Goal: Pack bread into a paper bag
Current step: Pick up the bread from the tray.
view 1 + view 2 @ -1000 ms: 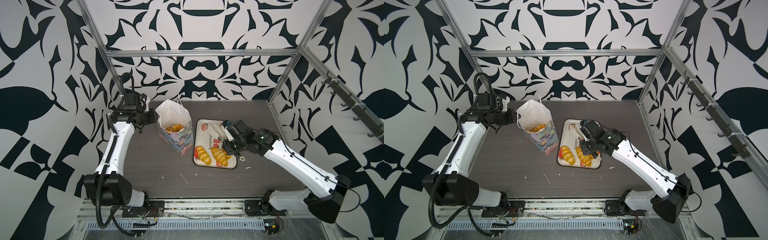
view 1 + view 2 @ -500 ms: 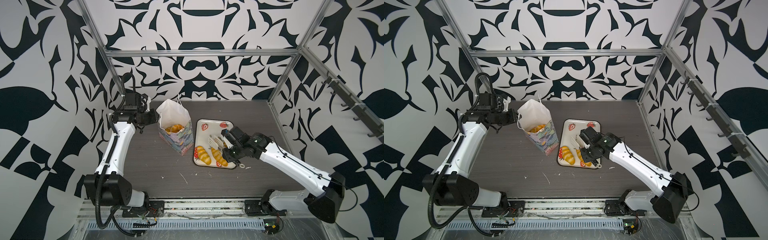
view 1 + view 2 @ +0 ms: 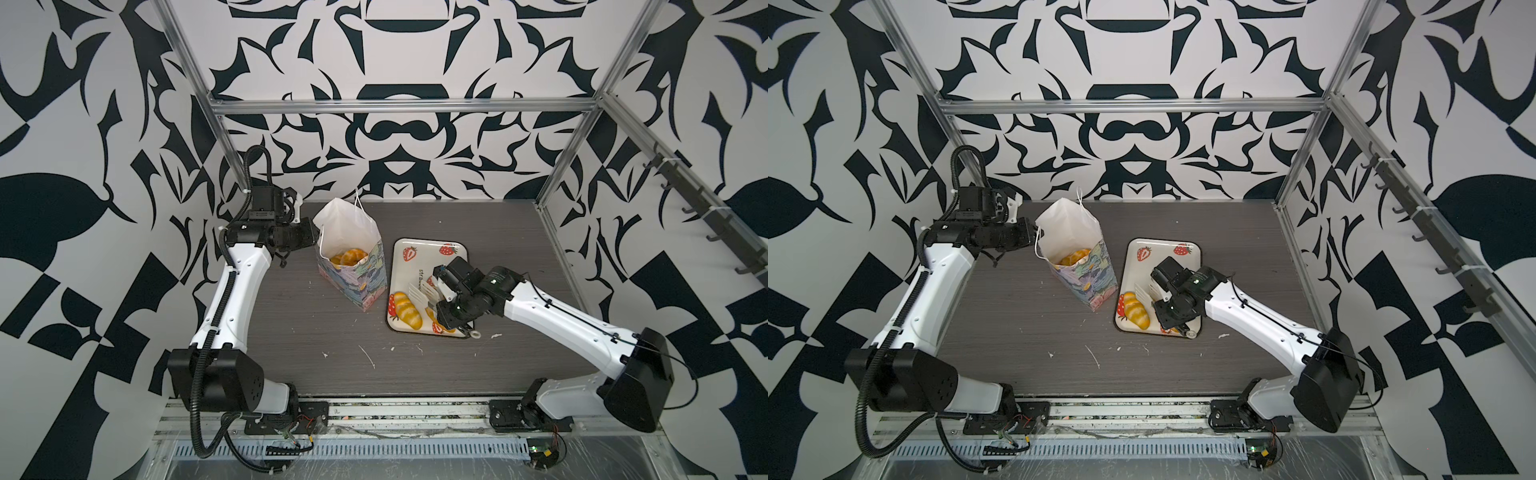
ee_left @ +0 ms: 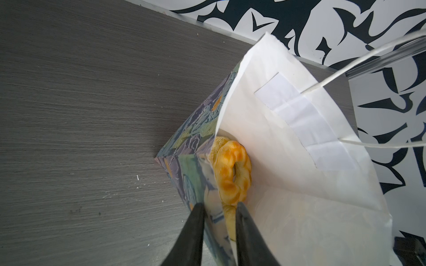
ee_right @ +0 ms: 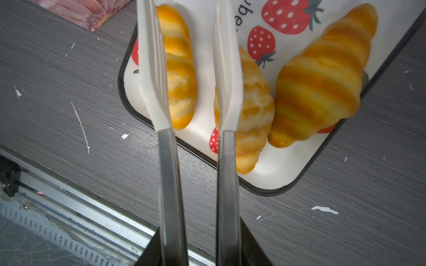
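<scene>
Left wrist view: your left gripper [image 4: 219,205] is almost fully closed, pinching the printed side wall of the bag [image 4: 288,138] near its rim, one finger outside and one inside. A ring bun [image 4: 232,172] stands on edge inside against that wall, with more yellow bread under it. Both top views show the bag upright on the table [image 3: 332,374], mouth open, a white cord handle sticking up. It sits just beside the strawberry tray [image 3: 424,249], on the left arm's side; the bag's corner and the tray's edge are close, but contact isn't clear. Right wrist view: your right gripper [image 5: 199,230] is clamped on the grey handles of a pair of tongs [image 5: 227,80], whose two white blades stand apart. Three croissants [image 5: 322,73] lie side by side at the end of the tray nearest the arm bases. One blade is over the croissant nearest the bag, the other over the middle one; you can't tell from here whether either blade touches. In a top view the croissant nearest the bag [image 3: 407,313] is in plain sight, while the others are mostly hidden under the right wrist.
</scene>
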Tool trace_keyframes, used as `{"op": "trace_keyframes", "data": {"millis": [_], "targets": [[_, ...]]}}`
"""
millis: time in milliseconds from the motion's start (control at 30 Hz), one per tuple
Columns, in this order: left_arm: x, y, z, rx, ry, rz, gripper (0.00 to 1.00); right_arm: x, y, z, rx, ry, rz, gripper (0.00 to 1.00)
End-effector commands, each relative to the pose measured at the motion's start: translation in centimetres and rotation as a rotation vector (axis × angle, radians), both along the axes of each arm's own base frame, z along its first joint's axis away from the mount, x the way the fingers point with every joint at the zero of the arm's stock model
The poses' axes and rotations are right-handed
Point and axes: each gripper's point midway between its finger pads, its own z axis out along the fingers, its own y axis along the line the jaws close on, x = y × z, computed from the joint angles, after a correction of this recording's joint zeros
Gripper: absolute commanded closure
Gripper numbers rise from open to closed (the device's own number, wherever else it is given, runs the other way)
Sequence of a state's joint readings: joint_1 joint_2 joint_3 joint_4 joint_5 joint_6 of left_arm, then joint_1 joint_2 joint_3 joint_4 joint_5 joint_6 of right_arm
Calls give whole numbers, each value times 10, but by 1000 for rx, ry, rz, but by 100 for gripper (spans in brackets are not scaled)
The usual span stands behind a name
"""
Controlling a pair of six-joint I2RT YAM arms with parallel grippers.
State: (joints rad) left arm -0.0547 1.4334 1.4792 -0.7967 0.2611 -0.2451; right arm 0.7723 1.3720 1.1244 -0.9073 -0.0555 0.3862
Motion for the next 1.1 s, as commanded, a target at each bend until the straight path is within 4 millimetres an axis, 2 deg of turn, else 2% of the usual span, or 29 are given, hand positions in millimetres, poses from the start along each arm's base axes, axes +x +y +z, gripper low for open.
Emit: {"op": "trace_keyframes", "data": {"millis": [0,267,533,1067], "targets": [[-6,-1,-4,6,22,-8,73,3,13,4,34,-25,24,58],[-5,-2,-4,5,24,-11,72,3,19,-8,6,-5,39,54],[-5,-2,-5,7,28,-13,72,0,21,-15,2,7,50,45],[-6,-1,-6,12,26,-10,72,-7,31,-26,-29,25,96,45]]}}
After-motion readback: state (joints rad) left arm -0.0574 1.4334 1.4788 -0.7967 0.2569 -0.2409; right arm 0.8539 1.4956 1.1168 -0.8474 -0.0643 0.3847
